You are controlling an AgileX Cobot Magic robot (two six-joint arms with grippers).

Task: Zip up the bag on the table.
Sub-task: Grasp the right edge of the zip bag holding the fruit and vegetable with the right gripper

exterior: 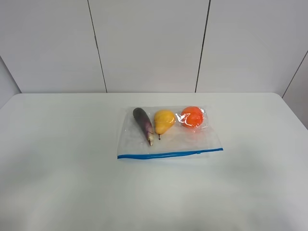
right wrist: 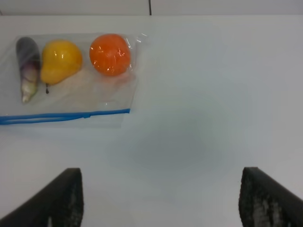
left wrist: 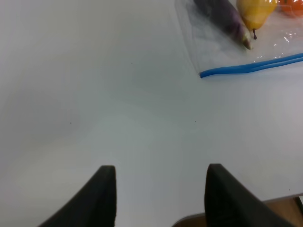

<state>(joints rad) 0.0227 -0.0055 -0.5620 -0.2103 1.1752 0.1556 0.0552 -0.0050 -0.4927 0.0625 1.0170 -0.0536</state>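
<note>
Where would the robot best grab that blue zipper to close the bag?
Probably the small slider on the blue zipper strip, pinched from above, since the bag lies flat on the table. The strip looks split into two lines on the eggplant side of the slider, so it would be pulled that way.

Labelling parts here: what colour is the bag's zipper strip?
Blue; the zipper strip shows best in the exterior high view.

The high camera looks down on the whole table (exterior: 57, 183) from its front, bag (exterior: 168, 139) mid-frame. My left wrist camera sits well above the table, facing past my left claw (left wrist: 161, 168) to the bag's corner ahead. My right one, about as far back, faces past my right claw (right wrist: 161, 171), most of the bag ahead-left. All share the zip (exterior: 168, 154).
</note>
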